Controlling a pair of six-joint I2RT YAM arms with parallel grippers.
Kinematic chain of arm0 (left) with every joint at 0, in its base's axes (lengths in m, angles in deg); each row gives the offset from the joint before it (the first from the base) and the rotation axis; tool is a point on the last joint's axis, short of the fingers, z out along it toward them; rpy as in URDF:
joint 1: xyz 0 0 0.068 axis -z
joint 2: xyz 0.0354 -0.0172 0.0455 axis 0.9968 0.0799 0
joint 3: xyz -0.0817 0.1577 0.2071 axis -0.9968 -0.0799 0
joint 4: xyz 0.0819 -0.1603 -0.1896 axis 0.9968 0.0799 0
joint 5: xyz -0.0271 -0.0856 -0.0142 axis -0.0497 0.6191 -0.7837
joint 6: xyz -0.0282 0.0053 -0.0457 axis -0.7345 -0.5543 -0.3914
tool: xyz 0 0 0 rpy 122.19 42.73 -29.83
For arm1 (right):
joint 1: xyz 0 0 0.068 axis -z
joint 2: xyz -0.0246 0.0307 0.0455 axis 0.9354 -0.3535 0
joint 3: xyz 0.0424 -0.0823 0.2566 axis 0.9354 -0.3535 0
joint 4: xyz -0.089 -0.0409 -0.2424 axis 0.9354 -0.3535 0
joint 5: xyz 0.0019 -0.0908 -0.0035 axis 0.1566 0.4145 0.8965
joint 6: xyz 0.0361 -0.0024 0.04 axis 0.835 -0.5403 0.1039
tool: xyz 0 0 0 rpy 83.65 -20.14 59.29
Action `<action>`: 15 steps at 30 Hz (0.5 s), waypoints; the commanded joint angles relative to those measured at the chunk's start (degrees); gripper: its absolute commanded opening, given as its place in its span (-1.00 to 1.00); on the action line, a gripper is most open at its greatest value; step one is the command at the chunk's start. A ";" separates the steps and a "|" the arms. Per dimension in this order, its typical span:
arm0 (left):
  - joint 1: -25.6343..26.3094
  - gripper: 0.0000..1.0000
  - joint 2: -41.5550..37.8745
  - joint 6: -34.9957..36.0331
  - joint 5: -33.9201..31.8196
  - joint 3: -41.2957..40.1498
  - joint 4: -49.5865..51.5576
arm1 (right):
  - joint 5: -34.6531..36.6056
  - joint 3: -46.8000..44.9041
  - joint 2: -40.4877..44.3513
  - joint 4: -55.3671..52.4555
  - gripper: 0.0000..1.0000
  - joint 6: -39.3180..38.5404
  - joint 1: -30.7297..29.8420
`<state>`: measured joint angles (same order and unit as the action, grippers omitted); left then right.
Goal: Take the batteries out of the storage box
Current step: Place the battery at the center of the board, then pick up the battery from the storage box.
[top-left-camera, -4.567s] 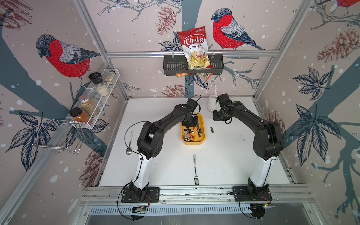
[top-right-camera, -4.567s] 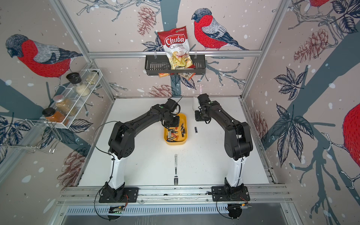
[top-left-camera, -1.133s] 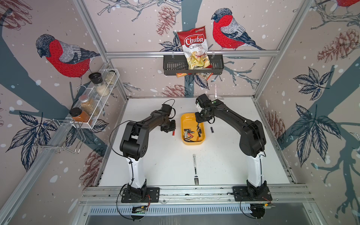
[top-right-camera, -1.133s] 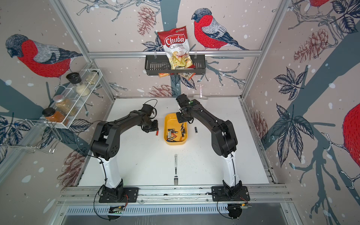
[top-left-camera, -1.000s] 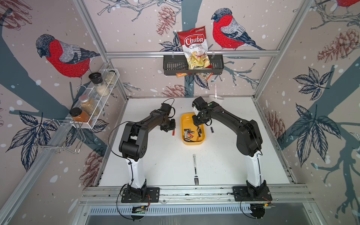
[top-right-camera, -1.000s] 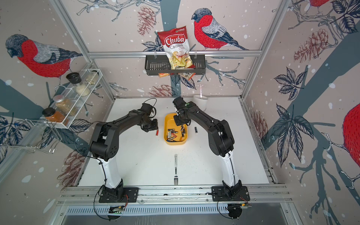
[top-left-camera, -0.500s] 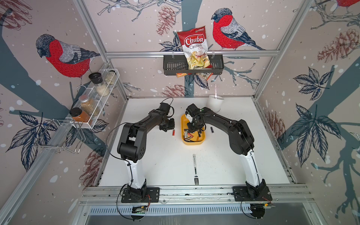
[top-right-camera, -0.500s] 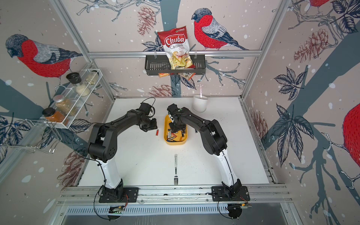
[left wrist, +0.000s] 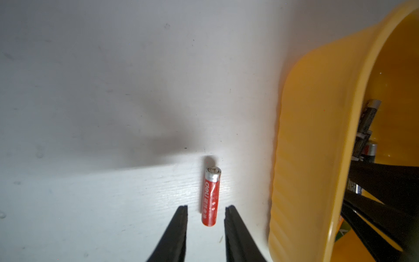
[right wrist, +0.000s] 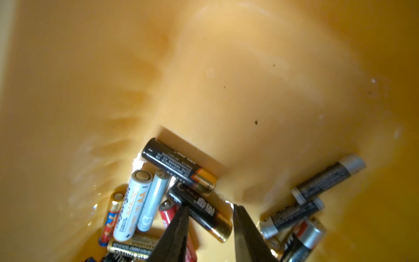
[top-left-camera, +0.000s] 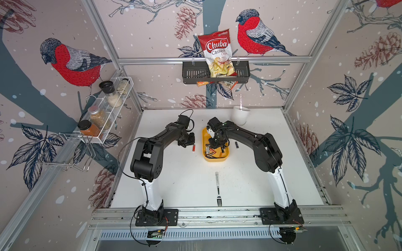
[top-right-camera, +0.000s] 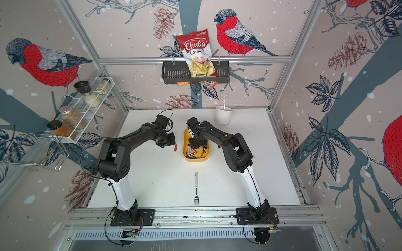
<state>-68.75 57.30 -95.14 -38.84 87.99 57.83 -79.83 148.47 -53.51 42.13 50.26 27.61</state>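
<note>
Near storage box [left wrist: 306, 136] L wall: red batt [left wrist: 210, 197]

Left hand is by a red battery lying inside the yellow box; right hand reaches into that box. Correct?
One error: the red battery lies on the table outside the storage box, beside its wall; the left wrist view shows it. The left hand is by it, and the right hand reaches into the box.
</note>
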 commanded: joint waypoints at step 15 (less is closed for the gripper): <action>-0.23 -0.34 -1.06 -0.25 0.69 -0.97 0.04 | 2.56 -0.84 -0.38 -0.64 -0.35 -0.59 0.12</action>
<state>-68.75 56.74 -95.20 -38.74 87.14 57.76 -78.15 147.62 -53.68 42.06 50.08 27.74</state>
